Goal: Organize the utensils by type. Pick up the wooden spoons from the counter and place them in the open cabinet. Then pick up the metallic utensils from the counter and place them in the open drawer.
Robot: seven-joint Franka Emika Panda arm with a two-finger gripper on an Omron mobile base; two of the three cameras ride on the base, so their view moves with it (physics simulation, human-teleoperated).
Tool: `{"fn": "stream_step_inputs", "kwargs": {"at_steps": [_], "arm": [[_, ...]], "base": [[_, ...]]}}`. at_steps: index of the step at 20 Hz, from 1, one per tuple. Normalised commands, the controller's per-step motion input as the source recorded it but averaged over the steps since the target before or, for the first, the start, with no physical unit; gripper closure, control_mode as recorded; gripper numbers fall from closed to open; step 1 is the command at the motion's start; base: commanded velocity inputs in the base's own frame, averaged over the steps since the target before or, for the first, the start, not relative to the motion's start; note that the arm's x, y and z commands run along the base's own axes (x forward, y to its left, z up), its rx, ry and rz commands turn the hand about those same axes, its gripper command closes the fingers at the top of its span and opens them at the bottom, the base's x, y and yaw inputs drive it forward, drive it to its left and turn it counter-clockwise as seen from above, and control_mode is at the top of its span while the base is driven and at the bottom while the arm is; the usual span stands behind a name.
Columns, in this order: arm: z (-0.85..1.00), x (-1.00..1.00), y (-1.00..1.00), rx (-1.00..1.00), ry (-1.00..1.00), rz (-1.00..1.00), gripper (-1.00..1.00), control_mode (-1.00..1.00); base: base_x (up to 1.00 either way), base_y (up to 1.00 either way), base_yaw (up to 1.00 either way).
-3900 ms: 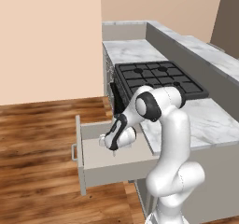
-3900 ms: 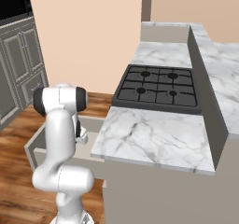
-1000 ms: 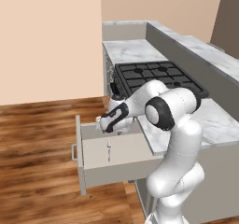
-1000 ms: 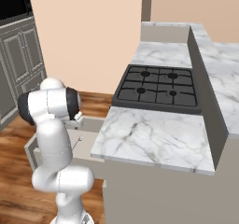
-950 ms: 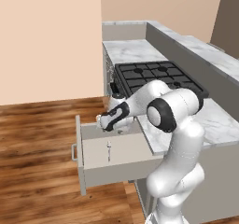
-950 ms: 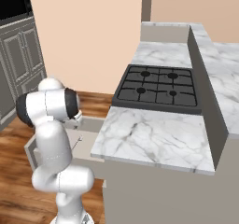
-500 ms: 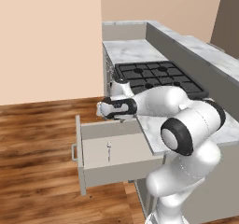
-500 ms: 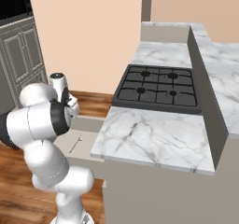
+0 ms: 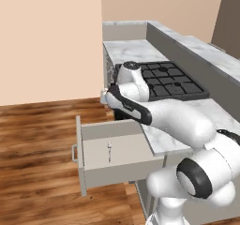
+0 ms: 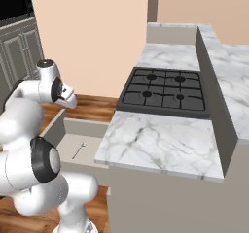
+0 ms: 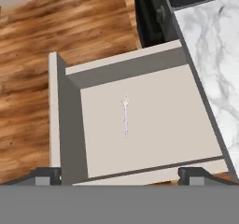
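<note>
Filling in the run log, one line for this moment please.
gripper: open, empty, above drawer | silver utensil: lying in drawer | drawer: pulled out | counter: bare marble

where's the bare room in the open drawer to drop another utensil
The drawer floor is bare on both sides of the thin silver utensil lying mid-floor: one patch toward the marble counter, one toward the wall by the wood floor. Nothing crowded; the open hand hangs above the drawer.

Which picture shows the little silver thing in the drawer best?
The hand view: it looks straight down on the small silver utensil, lying alone on the drawer floor. The left base view shows it as a thin sliver, and the right base view as a faint slanted line.
</note>
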Motion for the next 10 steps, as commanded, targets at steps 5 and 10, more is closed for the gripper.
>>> {"fn": "stream_step_inputs", "kwargs": {"at_steps": [5, 10], "arm": [[1.0, -0.51, -0.32, -0.01, -0.13, 0.04, -1.0, -1.0], [1.0, -0.48, -0.5, -0.04, -0.14, 0.1, -1.0, -1.0]], "base": [[0.0, 0.0, 0.0], [0.0, 0.0, 0.0]]}}
